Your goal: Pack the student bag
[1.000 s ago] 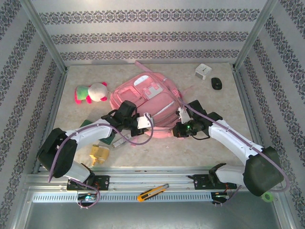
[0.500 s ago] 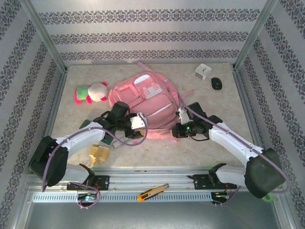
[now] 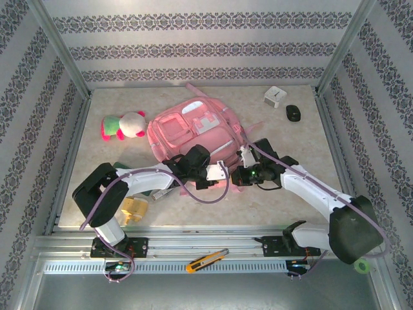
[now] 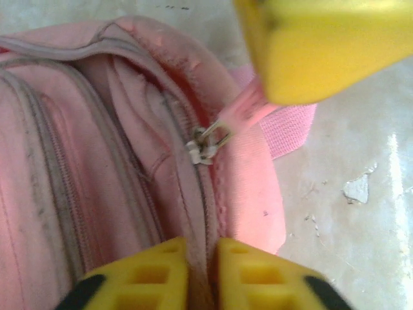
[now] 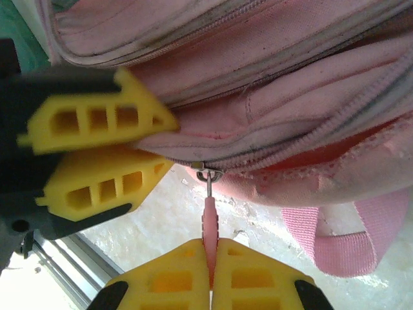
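Note:
The student bag (image 3: 191, 132), a large soft pink backpack, lies flat in the middle of the table. At its near edge my left gripper (image 3: 219, 173) is closing on the bag's fabric beside the zip line (image 4: 202, 248). Just to its right, my right gripper (image 3: 237, 173) is shut on the pink zip pull (image 5: 210, 223), which hangs from the metal slider (image 5: 208, 172). In the left wrist view the slider (image 4: 206, 147) sits on the bag's edge with the pull running up to a right finger (image 4: 322, 45). The left gripper's fingers (image 5: 97, 123) are closing on a fold of bag next to the slider.
A pink-and-green plush toy (image 3: 122, 126) lies left of the bag. A white box (image 3: 275, 97) and a small black object (image 3: 293, 113) sit at the back right. A yellow item (image 3: 134, 208) and a green one (image 3: 147, 188) lie under the left arm. A utility knife (image 3: 206, 259) rests on the front rail.
My left gripper opened, slid right along the bag's near edge and began to close on the fabric close to the right gripper. The right gripper kept its hold and barely moved.

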{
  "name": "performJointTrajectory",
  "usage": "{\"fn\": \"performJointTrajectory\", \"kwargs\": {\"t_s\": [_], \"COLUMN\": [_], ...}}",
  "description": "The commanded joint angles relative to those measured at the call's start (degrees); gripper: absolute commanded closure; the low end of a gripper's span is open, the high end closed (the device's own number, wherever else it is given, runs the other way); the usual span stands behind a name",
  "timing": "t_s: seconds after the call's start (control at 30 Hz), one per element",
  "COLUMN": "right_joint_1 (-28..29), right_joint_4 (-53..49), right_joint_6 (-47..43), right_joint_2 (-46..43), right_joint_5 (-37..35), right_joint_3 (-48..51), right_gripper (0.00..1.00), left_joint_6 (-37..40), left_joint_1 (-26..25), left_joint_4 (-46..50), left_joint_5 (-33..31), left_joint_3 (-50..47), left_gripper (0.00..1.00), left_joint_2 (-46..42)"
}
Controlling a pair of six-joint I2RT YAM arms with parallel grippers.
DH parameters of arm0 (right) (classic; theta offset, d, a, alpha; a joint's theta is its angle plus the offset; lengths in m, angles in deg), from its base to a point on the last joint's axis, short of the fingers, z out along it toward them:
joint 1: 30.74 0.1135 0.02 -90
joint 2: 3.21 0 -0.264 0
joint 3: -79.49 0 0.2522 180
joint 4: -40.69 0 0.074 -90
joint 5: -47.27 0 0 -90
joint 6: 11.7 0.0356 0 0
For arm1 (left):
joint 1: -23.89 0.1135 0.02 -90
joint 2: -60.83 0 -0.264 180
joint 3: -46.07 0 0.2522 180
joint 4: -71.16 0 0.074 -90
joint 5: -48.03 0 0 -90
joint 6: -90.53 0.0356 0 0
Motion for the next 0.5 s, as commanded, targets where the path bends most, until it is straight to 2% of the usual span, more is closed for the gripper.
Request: {"fn": "performJointTrajectory", "kwargs": {"t_s": [0.0, 0.07, 0.2, 0.47], "right_joint_1": [-0.3, -0.2, 0.1, 0.2], "right_joint_4": [3.7, 4.3, 6.8, 9.6], "right_joint_6": [0.2, -0.3, -0.5, -1.0], "right_joint_2": [1.9, 3.4, 5.2, 7.5], "right_joint_5": [1.1, 1.1, 1.9, 1.1], "right_joint_3": [0.6, 0.6, 1.2, 1.3], "right_gripper": [1.0, 1.0, 0.92, 0.83], "left_joint_6": [-0.1, -1.4, -3.8, -5.7], "left_joint_1": [-0.1, -0.1, -0.1, -0.1], "left_joint_4": [-1.4, -1.6, -3.1, -4.1], "left_joint_5": [4.3, 6.6, 10.3, 13.9], "left_joint_3": [-1.0, -1.3, -1.6, -1.1], "left_gripper": [0.93, 0.93, 0.92, 0.92], "left_joint_2": [-2.0, -2.5, -3.1, -3.9]}}
